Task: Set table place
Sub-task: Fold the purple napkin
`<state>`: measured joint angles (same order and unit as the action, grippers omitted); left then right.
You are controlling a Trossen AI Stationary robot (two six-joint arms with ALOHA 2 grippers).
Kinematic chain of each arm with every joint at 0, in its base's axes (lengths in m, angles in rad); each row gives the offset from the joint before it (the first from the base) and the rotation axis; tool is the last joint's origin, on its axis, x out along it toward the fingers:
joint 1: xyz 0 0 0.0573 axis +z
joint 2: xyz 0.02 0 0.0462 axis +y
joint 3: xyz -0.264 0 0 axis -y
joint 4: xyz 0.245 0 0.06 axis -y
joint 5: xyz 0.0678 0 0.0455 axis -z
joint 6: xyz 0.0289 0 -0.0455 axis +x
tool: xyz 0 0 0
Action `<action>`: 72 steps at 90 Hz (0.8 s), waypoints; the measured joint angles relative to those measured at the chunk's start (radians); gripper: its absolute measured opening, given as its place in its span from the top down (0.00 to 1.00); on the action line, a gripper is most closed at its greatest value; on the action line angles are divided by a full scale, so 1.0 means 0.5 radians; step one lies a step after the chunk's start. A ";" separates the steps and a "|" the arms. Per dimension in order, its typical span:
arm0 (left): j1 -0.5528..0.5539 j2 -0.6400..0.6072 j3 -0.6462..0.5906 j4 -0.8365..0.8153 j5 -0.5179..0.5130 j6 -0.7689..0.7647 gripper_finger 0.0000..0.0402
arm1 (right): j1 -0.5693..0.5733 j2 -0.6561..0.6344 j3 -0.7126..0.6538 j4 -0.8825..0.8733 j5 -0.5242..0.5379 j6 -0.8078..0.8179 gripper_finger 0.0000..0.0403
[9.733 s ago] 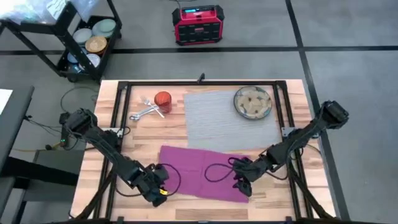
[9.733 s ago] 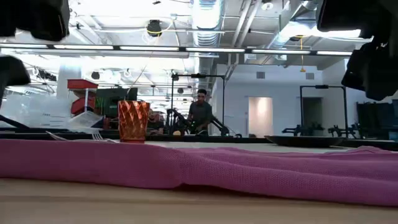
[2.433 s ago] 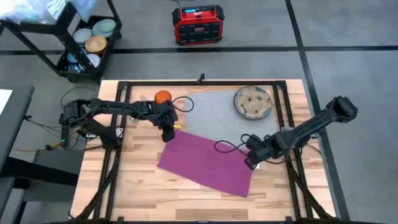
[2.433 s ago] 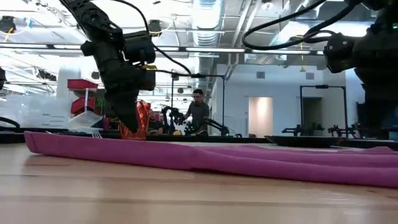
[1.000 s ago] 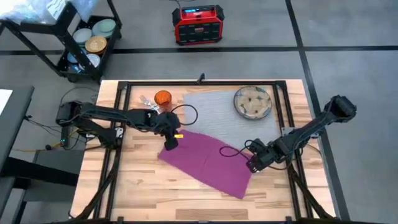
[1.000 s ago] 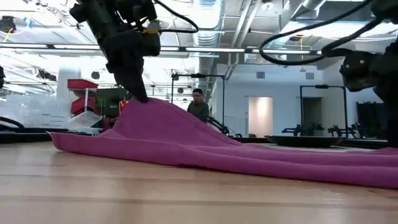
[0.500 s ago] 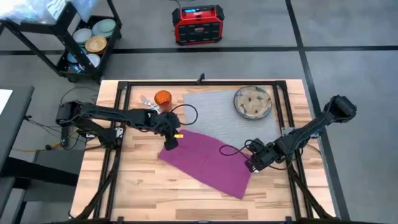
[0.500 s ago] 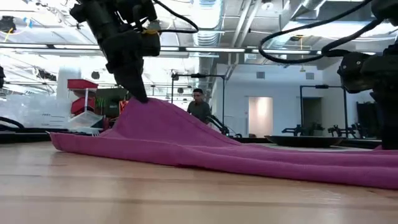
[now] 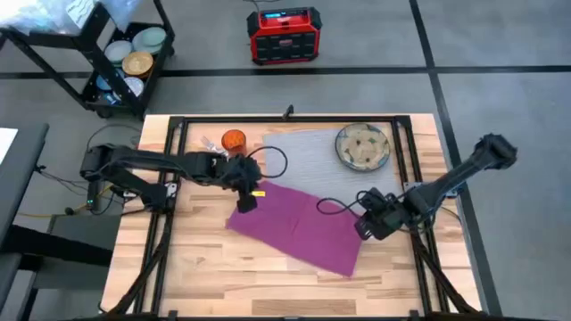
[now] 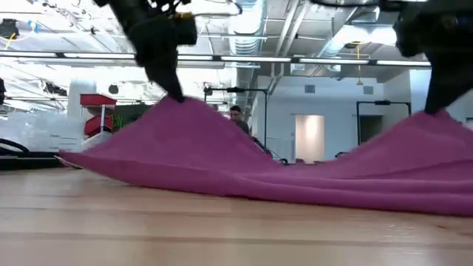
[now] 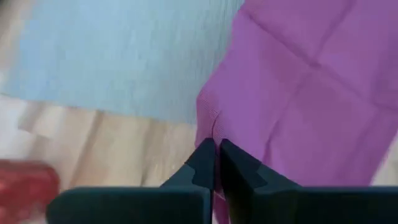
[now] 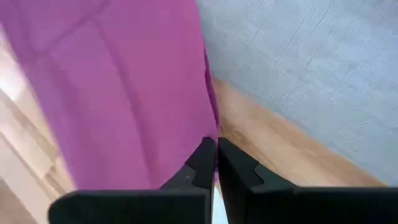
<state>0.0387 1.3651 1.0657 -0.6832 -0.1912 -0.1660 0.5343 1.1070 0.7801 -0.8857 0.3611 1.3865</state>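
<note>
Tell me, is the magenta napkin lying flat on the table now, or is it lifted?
Partly lifted. The left gripper and the right gripper each pinch an edge of the napkin, raising two peaks, while its middle sags onto the table.

One table [image 9: 196,267]. One grey mat [image 9: 312,160], upper centre. One plate [image 9: 362,147], upper right of the table. One orange cup [image 9: 233,140], upper left of the table. One magenta napkin [image 9: 299,227], centre. Cutlery [image 9: 210,144] beside the cup: count cannot be told, partly hidden by the arm. Two arms, two grippers: left gripper [image 9: 244,203], right gripper [image 9: 364,230], each pinching a napkin edge. One red box [image 9: 284,36] on the floor, top centre. One cart [image 9: 98,53], top left, with several bowls. One person [image 10: 235,122] in the low view, centre background.
</note>
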 joint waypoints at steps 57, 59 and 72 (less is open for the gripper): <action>-0.147 -0.161 0.643 -0.686 -0.417 0.179 1.00 | 0.081 -0.158 0.568 -0.659 0.365 -0.076 1.00; -0.137 -0.179 0.651 -0.709 -0.453 0.178 1.00 | 0.075 -0.158 0.597 -0.657 0.376 -0.102 1.00; -0.101 -0.299 0.733 -0.752 -0.496 0.114 1.00 | 0.063 -0.191 0.844 -0.569 0.527 -0.353 1.00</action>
<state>-0.0120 1.2156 1.4321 -1.0592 -0.4391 -0.1088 0.5657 1.0113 1.2021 -1.1701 0.6244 1.2097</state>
